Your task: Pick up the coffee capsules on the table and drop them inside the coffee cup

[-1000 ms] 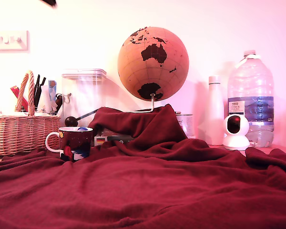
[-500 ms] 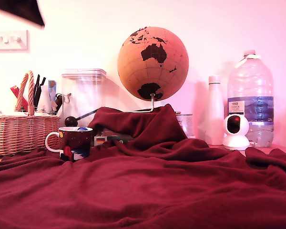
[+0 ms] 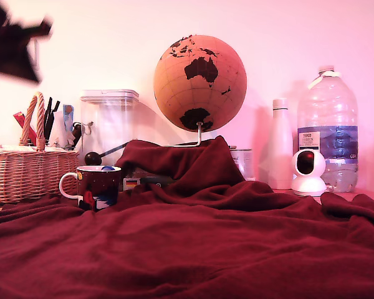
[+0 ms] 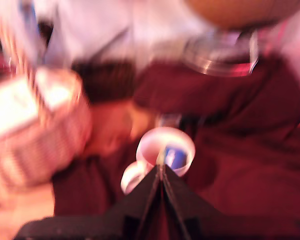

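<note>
The coffee cup [image 3: 98, 187], dark maroon with a white handle, stands on the red fleece covering the table [image 3: 193, 249] at the exterior view's left. A blue capsule [image 3: 108, 168] peeks over its rim. In the blurred wrist view the coffee cup [image 4: 149, 146] is seen from above, with the blue capsule [image 4: 175, 156] lying in its white inside. My gripper [image 3: 15, 43] is a dark blur high at the exterior view's upper left, well above the cup and basket. In the wrist view my gripper [image 4: 160, 169] has its fingers pressed together, shut with nothing between them. No other capsules are visible.
A wicker basket [image 3: 28, 171] with tools sits just left of the cup in the exterior view. Behind stand a clear lidded canister [image 3: 110, 124], a globe [image 3: 200, 83], a white bottle [image 3: 280, 146], a small white camera [image 3: 309, 171] and a big water bottle [image 3: 329, 128].
The dark blurred gripper has dropped further into the exterior view's upper left corner and grown larger. The cup and cloth have not moved.
</note>
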Motion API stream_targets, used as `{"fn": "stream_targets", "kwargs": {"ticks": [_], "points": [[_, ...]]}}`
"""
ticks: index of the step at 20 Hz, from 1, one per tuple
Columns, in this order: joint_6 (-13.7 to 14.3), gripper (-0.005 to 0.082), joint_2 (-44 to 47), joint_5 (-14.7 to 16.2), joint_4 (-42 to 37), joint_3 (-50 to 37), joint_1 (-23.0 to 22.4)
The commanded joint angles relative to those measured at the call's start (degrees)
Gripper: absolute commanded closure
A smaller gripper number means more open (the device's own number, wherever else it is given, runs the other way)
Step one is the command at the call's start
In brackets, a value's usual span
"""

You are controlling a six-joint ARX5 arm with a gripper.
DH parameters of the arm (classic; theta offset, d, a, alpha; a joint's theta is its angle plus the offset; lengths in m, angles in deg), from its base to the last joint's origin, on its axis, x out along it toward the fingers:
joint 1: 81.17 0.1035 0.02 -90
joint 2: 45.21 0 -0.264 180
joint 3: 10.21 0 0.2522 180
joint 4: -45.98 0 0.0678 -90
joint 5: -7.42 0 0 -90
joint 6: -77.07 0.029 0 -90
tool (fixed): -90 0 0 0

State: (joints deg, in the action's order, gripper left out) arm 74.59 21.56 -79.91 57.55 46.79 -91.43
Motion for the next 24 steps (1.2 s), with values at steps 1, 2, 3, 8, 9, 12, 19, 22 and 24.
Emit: {"fn": "stream_targets", "kwargs": {"ticks": [1,2,3,8,9,12,19,22,24], "points": [[-0.20,0.0793,-1.11,0.11,-2.27,-3.08,1.07],[-0.20,0.0793,-1.53,0.46,-2.95,-4.48,1.68],[-0.35,0.0793,-2.32,0.74,-3.82,-6.36,2.36],[-2.12,0.0793,-8.59,1.36,-5.79,-15.63,4.00],[-2.12,0.0793,-10.16,1.38,-6.08,-17.49,4.00],[-3.32,0.0793,-15.72,1.29,-7.28,-22.88,4.00],[-5.14,0.0793,-27.19,0.68,-7.19,-32.30,4.33],[-5.14,0.0793,-30.80,0.72,-6.12,-34.56,5.05],[-5.25,0.0793,-33.20,0.74,-5.33,-36.33,5.14]]}}
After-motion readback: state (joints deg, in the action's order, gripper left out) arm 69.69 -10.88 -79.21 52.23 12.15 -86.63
